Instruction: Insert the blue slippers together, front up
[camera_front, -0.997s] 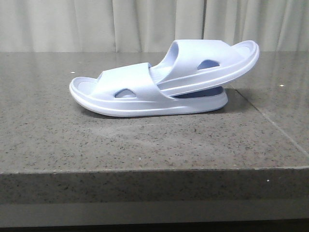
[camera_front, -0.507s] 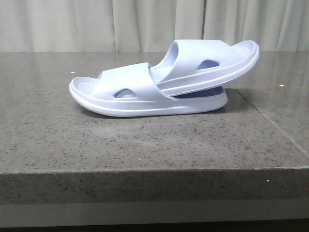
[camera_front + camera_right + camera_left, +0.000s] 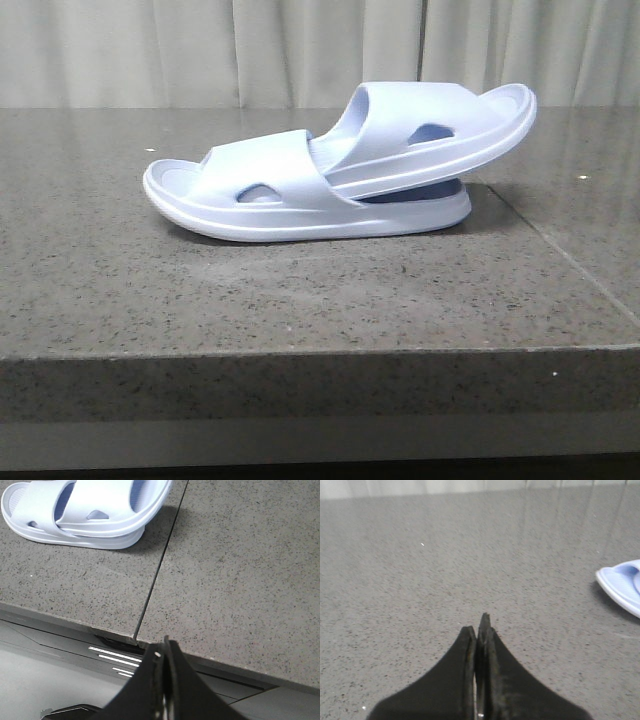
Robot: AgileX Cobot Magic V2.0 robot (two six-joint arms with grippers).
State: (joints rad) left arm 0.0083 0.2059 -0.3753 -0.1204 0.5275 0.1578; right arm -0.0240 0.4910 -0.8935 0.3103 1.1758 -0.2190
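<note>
Slippers (image 3: 330, 170) nested heel-through-strap on the surface (image 3: 300, 300), heel end toward 3 o'clock; left tool (image 3: 479, 630) and right tool (image 3: 164, 652) closed, empty.

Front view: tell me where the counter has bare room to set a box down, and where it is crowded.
Bare stone runs along the near edge of the counter, in front of the blue slippers. More lies left of the lower slipper's toe, and right of the seam past the raised toe. The middle is crowded: the nested pair spans it. Both the left gripper and right gripper are shut and away from the pair.
</note>
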